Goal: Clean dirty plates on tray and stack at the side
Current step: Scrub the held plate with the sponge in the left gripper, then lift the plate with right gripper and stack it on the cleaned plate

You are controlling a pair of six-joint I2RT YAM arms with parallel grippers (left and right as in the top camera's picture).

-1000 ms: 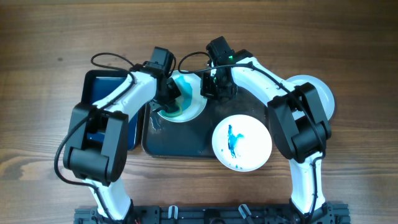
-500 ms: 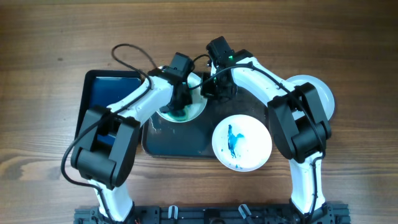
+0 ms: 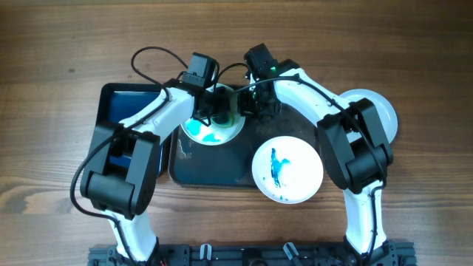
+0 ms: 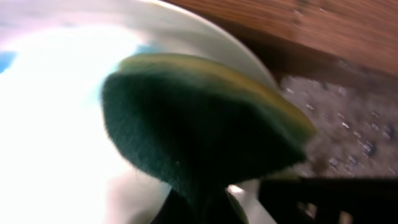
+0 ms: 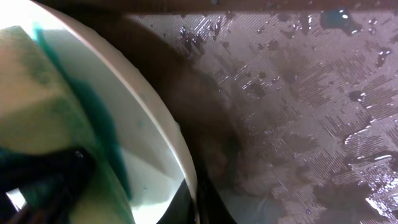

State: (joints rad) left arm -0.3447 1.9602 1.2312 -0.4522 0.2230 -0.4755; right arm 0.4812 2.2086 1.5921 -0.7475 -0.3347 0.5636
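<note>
A white plate (image 3: 211,127) with teal smears lies at the far left of the dark grey tray (image 3: 214,166). My left gripper (image 3: 220,114) is shut on a green and yellow sponge (image 4: 199,124) pressed on this plate (image 4: 56,124). My right gripper (image 3: 247,106) is shut on the plate's right rim (image 5: 181,146), with its fingers on either side of the edge. A second plate (image 3: 288,168) with a blue streak sits at the tray's front right corner. A third plate (image 3: 383,112) lies on the table to the right, partly hidden by my right arm.
A narrower dark blue tray (image 3: 122,107) stands left of the grey tray, partly under my left arm. The grey tray's floor (image 5: 298,93) is wet with droplets. Cables loop above the left wrist. Wooden table lies all around.
My left gripper has swept the sponge rightward and toward the far side of the plate, uncovering a teal smear at the plate's left front. The right gripper has stayed on the rim.
</note>
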